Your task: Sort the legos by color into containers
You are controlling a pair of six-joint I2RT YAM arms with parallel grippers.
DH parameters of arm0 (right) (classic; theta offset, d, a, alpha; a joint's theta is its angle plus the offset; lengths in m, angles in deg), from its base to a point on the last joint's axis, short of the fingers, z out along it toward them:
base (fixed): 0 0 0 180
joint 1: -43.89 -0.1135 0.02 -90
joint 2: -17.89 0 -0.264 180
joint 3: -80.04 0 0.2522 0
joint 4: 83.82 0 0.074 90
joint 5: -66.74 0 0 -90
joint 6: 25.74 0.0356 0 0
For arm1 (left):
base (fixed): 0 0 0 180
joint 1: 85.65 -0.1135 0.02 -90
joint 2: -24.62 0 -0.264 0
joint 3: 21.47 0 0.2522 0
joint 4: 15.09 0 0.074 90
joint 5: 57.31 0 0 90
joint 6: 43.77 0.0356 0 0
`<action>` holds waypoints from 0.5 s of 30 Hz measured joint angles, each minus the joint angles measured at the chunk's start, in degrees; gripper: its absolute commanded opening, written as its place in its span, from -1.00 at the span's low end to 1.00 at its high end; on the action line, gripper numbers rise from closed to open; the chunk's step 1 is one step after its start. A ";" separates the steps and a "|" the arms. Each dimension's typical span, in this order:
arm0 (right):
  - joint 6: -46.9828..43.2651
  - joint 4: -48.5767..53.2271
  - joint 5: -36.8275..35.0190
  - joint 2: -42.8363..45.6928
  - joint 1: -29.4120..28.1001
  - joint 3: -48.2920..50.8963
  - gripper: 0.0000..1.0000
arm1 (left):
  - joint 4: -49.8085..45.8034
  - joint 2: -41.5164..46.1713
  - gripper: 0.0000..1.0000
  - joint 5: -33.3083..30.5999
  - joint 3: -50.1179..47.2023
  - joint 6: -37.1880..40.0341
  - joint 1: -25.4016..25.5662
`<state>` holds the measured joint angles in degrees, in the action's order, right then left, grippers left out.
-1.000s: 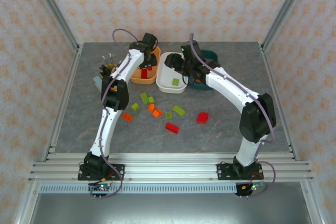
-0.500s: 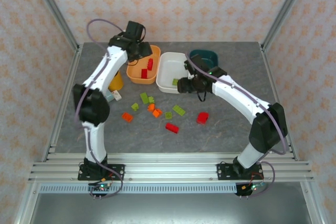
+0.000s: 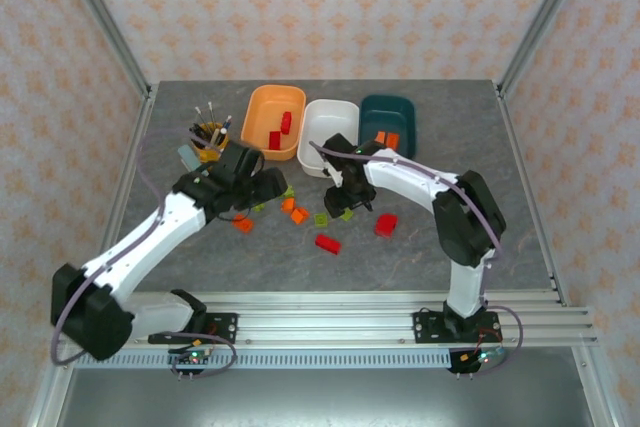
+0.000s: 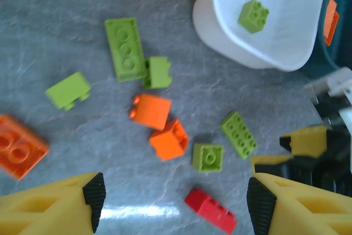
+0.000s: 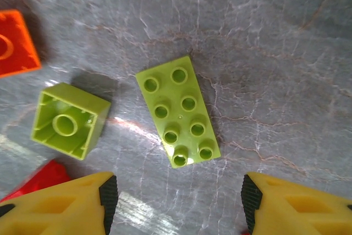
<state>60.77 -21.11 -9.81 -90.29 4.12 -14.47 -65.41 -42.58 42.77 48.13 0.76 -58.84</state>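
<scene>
**A:** Both arms have swung back from the tubs since half a second ago. Our left gripper (image 3: 268, 187) was over the orange tub (image 3: 262, 127). Now it hangs high over the left part of the loose bricks (image 3: 300, 215). Our right gripper (image 5: 177, 196) was at the near right corner of the white tub (image 3: 335, 117), and now it sits over the right part of the pile.

**B:** And the bricks themselves?

**A:** They lie as they did, on the table just near of the three tubs.

**B:** Fingers?

**A:** Spread wide on both grippers, with nothing between them.

**B:** So what do we take with the right?

**A:** We judge it to be the long green brick (image 5: 177, 111). It lies studs up, just ahead of the fingers and skewed to their line. The upturned green square (image 5: 69, 120) lies to its left, close but apart.

**B:** Then we turn the wrist first?

**A:** Yes, so the pads meet the long sides. We centre over the brick and come straight down, keeping the left finger off the square. A skewed pinch would likely spin the brick out.

**B:** Where does it go?

**A:** Into the white tub, which already holds a green brick (image 4: 253, 15). The reds (image 3: 285, 124) are in the orange tub and the oranges are in the teal tub (image 3: 405, 117).

**B:** And the left?

**A:** Our grippers are near each other, so we would send it to the small green brick (image 4: 67, 89) far over on the left.
</scene>
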 measured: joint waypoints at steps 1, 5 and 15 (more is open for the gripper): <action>-0.26 0.20 -0.44 -0.66 -0.22 0.00 0.26 | 0.04 2.25 0.57 0.04 -1.55 -0.48 0.00; -0.79 0.70 -2.43 -2.38 -0.72 -0.02 0.25 | 0.46 10.40 0.64 0.42 -6.03 -2.05 0.28; -1.09 0.50 -4.09 -7.63 -0.81 -3.76 0.04 | -0.17 19.19 0.66 1.53 -11.65 -4.09 0.96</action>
<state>59.68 -20.61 -13.90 -97.92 3.31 -18.23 -65.58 -23.39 44.30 36.48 -3.33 -57.88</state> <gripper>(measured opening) 0.539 0.830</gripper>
